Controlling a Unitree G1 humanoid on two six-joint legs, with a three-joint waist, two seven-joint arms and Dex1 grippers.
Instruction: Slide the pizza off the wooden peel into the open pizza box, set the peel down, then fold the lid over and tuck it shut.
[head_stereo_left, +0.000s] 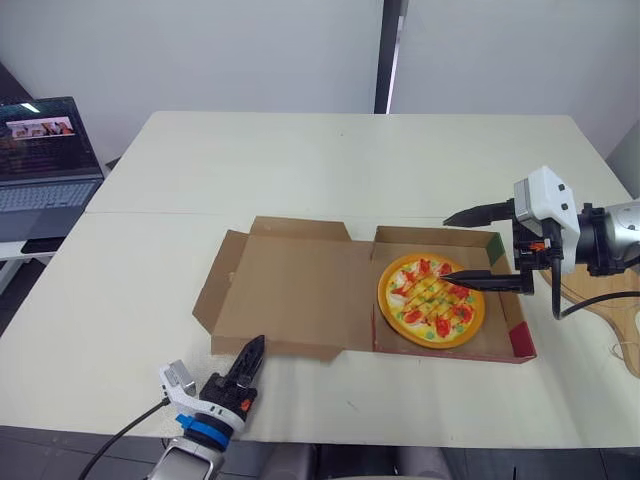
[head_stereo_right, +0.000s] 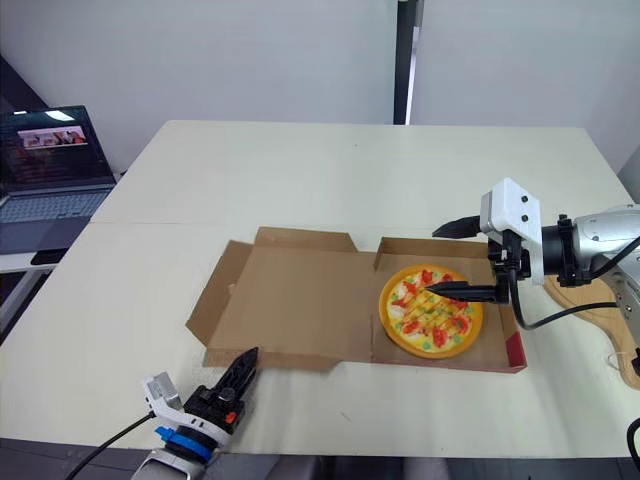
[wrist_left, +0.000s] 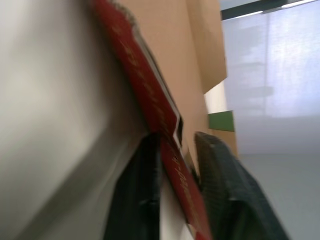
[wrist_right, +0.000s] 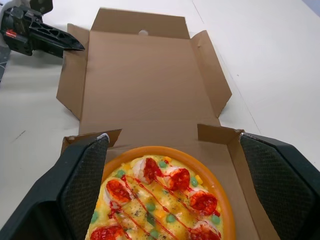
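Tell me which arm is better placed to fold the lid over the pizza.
Left. The left gripper sits at the near edge of the lid, its fingers either side of the cardboard. The right gripper hangs open above the pizza, away from the lid.

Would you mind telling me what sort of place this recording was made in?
Most likely an office or lab room, not a kitchen: plain white tables pushed together, an open laptop on a side desk, bare white walls, and a toy-like pizza in a cardboard box.
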